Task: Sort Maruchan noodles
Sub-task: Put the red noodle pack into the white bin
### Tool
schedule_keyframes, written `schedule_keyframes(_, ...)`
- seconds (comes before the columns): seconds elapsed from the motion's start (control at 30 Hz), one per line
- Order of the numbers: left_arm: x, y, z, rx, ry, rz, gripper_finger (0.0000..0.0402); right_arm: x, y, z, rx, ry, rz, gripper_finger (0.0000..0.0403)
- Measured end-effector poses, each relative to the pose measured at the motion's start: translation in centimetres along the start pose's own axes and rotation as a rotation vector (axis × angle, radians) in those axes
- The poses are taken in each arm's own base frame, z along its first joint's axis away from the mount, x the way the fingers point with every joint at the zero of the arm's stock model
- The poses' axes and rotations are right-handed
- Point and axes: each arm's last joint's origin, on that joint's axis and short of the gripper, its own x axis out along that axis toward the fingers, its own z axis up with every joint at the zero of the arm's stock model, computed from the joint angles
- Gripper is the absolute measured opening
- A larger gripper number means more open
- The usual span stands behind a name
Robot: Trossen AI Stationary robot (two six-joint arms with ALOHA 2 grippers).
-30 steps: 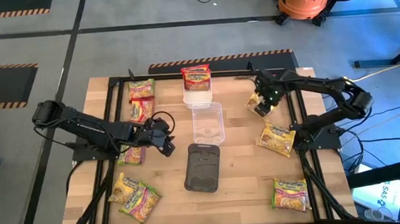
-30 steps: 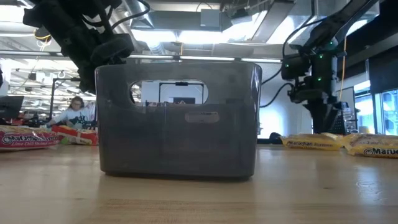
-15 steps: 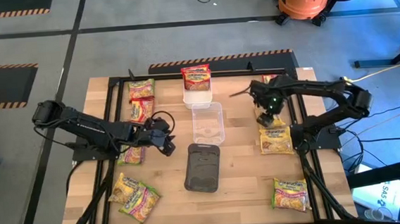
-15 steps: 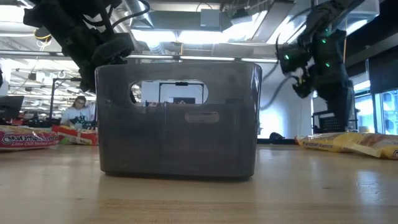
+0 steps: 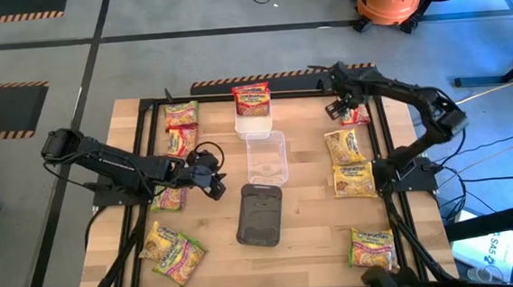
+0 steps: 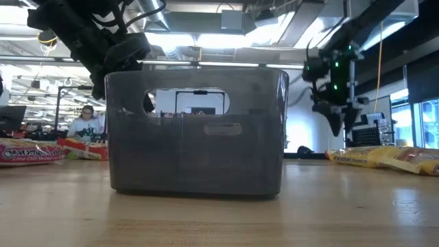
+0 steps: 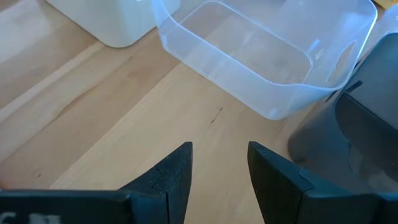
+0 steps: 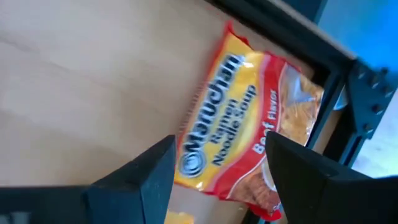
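Right end effector (image 5: 339, 109) spread above red packet (image 5: 356, 115) at table's far-right edge, left end effector (image 7: 219, 168) spread over bare wood

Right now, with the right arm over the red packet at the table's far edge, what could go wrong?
The red beef packet lies partly against the black frame rail, so the open right tool may strike the rail or pinch only a corner. A poor grip could drop it off the table.

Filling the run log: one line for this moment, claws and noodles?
left claw: open, empty, by clear tray | right claw: open, empty, over red beef packet, back right | white tray: one packet on top
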Motion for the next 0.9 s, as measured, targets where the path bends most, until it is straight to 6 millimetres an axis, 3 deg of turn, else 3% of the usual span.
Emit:
schedule_keyframes(0.17, 0.0, 0.0, 0.0, 0.0, -0.001, 0.001, 0.0149, 2.3, -1.2, 0.4, 0.007, 0.084, -0.037, 0.0163)
schedule_keyframes(0.37, 0.0, 0.0, 0.0, 0.0, -0.002, 0.002, 0.0149, 2.9, -1.2, 0.8, 0.002, 0.068, -0.102, 0.0048)
schedule_keyframes(0.47, 0.0, 0.0, 0.0, 0.001, -0.006, 0.007, 0.0149, 3.3, -1.2, 0.9, -0.018, 0.08, -0.116, 0.0009)
schedule_keyframes(0.9, 0.0, 0.0, 0.0, 0.008, -0.009, 0.01, 0.0149, 4.4, -0.7, 1.7, -0.018, 0.127, -0.057, 0.0002)
